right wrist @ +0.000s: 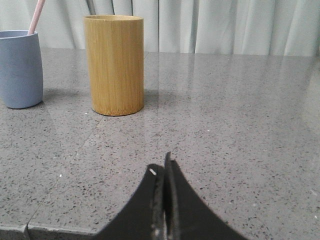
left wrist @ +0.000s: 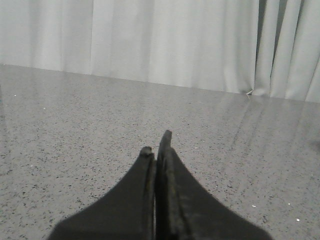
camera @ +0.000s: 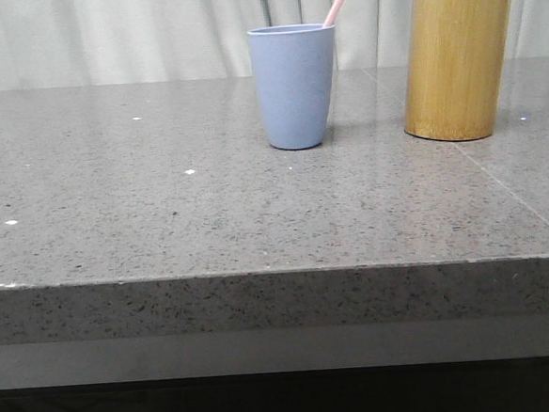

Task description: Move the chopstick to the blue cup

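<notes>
1. The chopstick (camera: pixel 339 1) stood in the blue cup (camera: pixel 294 87), leaning on its rim; the task looked complete.
2. The left claw (left wrist: pixel 156 150) and right claw (right wrist: pixel 162 167) were closed, empty, parked low over the desk (camera: pixel 162 214), apart from the bamboo holder (camera: pixel 457 61).

bamboo cylinder (camera: pixel 458 63): upright on table | table (camera: pixel 162 214): grey speckled stone | curtain (camera: pixel 102 34): white

Before you: a speckled grey stone tabletop (camera: pixel 162 214) with a thick front edge; behind it, pleated white curtains (camera: pixel 102 34), evenly lit.
</notes>
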`<action>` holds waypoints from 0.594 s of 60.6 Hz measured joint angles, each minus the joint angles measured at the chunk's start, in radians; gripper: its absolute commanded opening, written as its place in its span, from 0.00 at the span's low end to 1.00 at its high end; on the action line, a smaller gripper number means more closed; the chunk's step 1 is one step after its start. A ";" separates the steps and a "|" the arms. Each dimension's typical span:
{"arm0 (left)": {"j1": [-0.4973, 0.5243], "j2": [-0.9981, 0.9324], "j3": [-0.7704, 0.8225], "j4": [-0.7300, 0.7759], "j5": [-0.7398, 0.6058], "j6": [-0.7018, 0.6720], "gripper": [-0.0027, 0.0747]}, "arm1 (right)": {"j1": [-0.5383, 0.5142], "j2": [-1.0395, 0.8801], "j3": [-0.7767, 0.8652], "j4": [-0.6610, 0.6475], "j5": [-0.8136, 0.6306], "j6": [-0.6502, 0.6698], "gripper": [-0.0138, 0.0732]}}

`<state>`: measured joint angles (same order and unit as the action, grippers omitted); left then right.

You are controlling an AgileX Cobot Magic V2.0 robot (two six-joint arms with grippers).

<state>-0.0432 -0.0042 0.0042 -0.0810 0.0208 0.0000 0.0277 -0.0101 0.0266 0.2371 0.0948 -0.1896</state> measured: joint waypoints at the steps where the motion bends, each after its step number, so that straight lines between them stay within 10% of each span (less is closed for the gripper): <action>1: 0.000 0.000 0.000 0.000 0.000 0.000 0.01 | 0.000 0.000 0.000 0.000 -0.002 0.000 0.02; 36: 0.000 0.000 0.000 0.000 0.000 0.000 0.01 | 0.000 0.000 0.000 -0.174 -0.095 0.220 0.02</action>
<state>-0.0432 -0.0042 0.0042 -0.0810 0.0208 0.0000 0.0277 -0.0101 0.0266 0.0631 0.0000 0.0307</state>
